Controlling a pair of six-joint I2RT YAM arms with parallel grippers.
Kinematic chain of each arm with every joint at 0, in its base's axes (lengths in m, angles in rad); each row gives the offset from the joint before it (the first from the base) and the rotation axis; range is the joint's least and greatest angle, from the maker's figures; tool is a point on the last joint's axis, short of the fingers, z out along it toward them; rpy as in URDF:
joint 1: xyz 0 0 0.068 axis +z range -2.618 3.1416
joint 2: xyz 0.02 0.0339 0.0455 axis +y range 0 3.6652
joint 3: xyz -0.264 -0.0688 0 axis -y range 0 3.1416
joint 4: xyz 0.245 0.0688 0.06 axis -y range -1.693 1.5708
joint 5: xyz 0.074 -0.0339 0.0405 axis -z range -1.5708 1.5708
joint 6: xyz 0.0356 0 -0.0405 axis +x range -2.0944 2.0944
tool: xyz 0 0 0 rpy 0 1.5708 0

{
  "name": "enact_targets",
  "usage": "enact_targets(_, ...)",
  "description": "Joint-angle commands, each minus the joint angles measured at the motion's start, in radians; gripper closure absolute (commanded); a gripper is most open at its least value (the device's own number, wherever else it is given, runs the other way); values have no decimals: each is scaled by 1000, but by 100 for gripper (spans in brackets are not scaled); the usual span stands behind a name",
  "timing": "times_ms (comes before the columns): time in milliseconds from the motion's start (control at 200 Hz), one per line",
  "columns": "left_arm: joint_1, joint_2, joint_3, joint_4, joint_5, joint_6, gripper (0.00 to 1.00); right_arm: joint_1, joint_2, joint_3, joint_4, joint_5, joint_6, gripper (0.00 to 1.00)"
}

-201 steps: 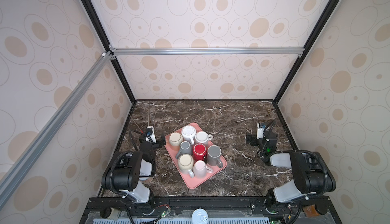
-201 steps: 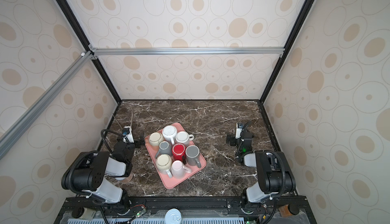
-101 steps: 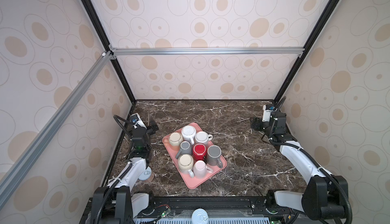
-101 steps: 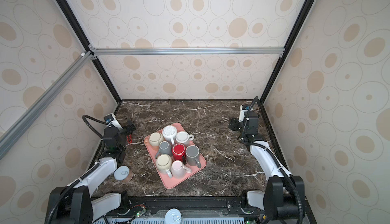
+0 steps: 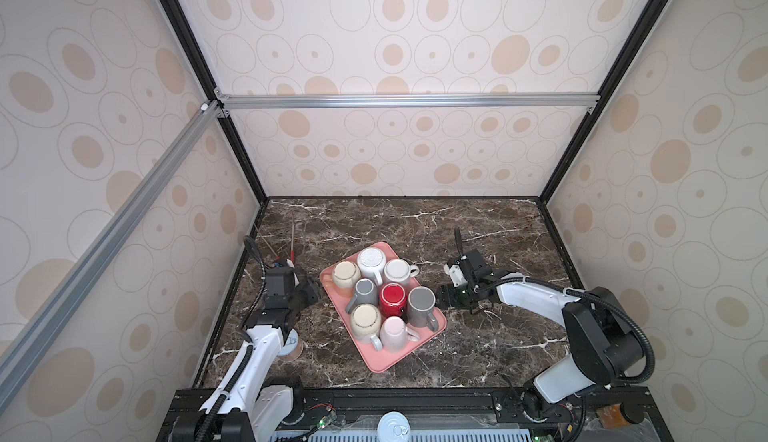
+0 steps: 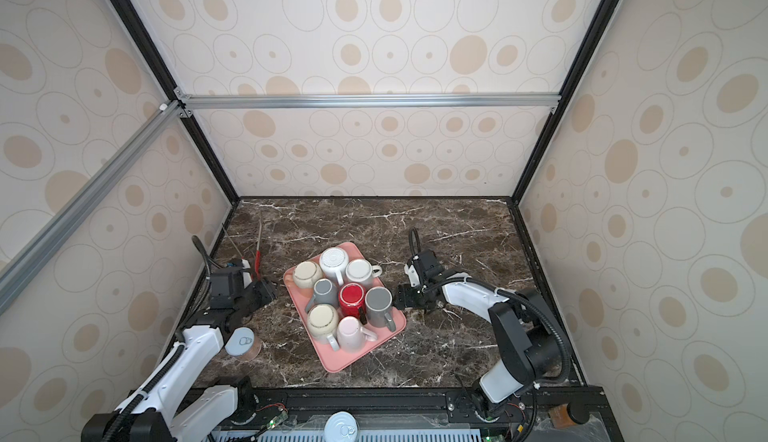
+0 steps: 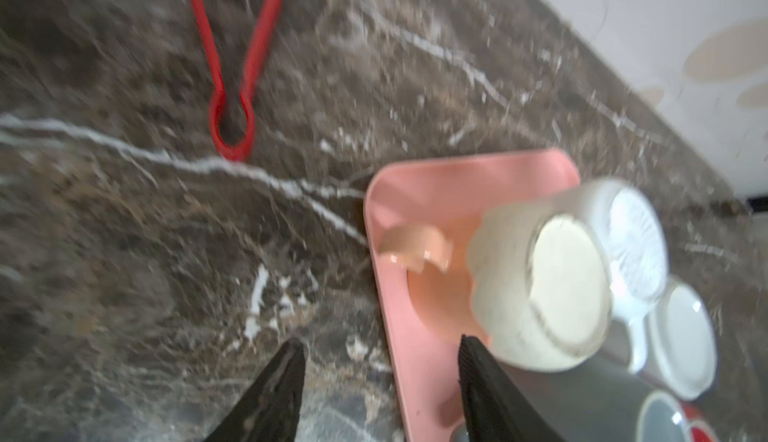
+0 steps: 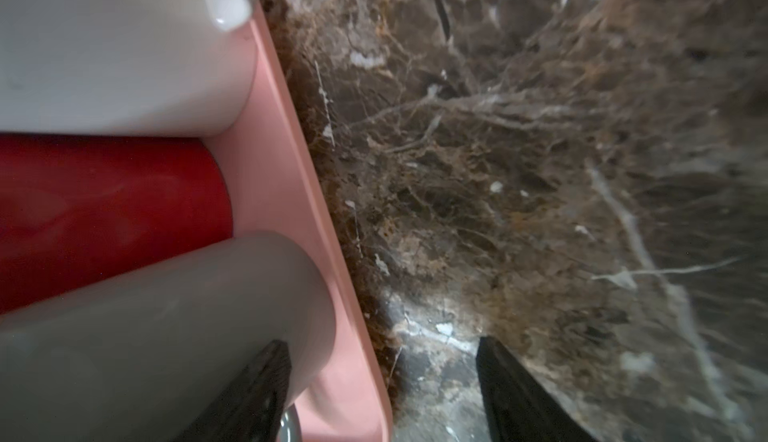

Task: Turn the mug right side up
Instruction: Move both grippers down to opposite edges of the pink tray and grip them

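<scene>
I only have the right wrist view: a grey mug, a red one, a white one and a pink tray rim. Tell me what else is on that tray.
Observer: Eight mugs stand packed together on the pink tray, and all look bottom-up in both top views.
Operator: Give me the handle side of the grey mug by my jaws.
Observer: Its handle points toward the table's near edge, the robot's side, next to the pink mug.
Operator: Report the other arm.
Observer: The left gripper is at the tray's opposite edge beside a cream mug, jaws open with nothing between them.
</scene>
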Motion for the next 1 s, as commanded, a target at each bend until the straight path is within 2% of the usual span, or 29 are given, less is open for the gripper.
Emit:
enact_targets(0, -46, -13, -57, 0, 83, -123, 48, 14, 41, 24, -19, -34, 12, 27)
enact_targets(140, -58, 2, -163, 107, 201, -191, 54, 25, 94, 47, -44, -34, 9, 29)
enact_targets(235, -62, 41, -228, 200, 298, -220, 57, 38, 122, 61, -66, -7, 6, 35)
enact_targets(380, -75, 66, -281, 322, 358, -249, 64, 44, 161, 80, -88, 15, 5, 53)
enact_targets(460, -84, 81, -292, 377, 372, -275, 70, 43, 169, 92, -109, 60, 21, 62)
enact_targets(560, -112, 125, -292, 448, 380, -306, 71, 40, 176, 109, -114, 98, 30, 72)
enact_targets(645, -159, 164, -291, 559, 376, -328, 77, 29, 191, 131, -131, 127, 22, 73)
enact_targets(805, -228, 258, -252, 693, 331, -387, 91, -31, 217, 141, -152, 158, 9, 82)
enact_targets(990, -283, 420, -161, 826, 313, -418, 95, -150, 220, 141, -163, 131, -13, 85)
